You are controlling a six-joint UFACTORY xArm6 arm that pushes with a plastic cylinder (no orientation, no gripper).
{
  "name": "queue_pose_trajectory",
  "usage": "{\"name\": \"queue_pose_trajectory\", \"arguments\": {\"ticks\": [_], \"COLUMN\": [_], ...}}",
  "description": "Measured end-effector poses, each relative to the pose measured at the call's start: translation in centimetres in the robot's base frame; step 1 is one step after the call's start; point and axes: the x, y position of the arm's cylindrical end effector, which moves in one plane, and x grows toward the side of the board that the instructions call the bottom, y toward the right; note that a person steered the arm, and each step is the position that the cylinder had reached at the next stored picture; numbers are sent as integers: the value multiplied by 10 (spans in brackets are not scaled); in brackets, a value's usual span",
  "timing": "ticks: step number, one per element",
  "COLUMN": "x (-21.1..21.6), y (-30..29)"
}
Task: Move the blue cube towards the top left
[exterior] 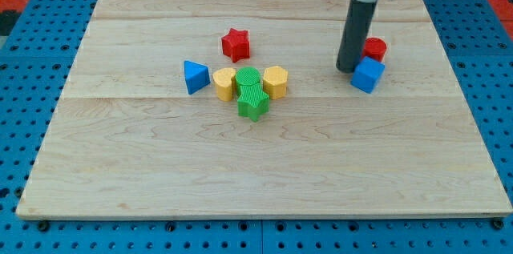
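Pale wood fills most of the scene: a rectangular board [264, 166] of light planks, lying on a blue pegboard surface [32, 62] dotted with small holes. A strip of red shows at the view's top corners.

A thick dark rod [355, 34] comes down from the view's top right, hanging from a black and white arm mount that is cut off by the frame. My tip [347, 69] rests at the board's surface, just to the view's left of the blue cube [367, 74] and touching or nearly touching it — the exact contact cannot be made out. There are no jaws on this arm (it ends in the plain rod only), so there is nothing to be apart or together.

The blue cube sits in the right part of the board, in its upper half. Just behind it, towards the view's top, a red cylinder [374, 47] stands, partly hidden by the rod and close against the cube.

Well apart from these, near the board's middle, lies a cluster. A red star [236, 44] sits alone towards the top. Below it, from the view's left to right: a blue triangular block [195, 76], a yellow block [224, 83], a round green block [251, 92] with a green star just below it towards the view's bottom, and a yellow hexagonal block [275, 82]. The two yellow pieces press against the green ones — the blue triangle stands just beside the left yellow piece.
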Motion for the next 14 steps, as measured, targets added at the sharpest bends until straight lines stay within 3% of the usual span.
{"name": "queue_pose_trajectory", "arguments": {"ticks": [2,3,4,6,8,9,11,12,13,14], "x": [82,62,30,-3,-79,-97,-115,-129,-137,-147], "y": [1,82,84,-102,-150,-192,-167,-208,-289,-309]}}
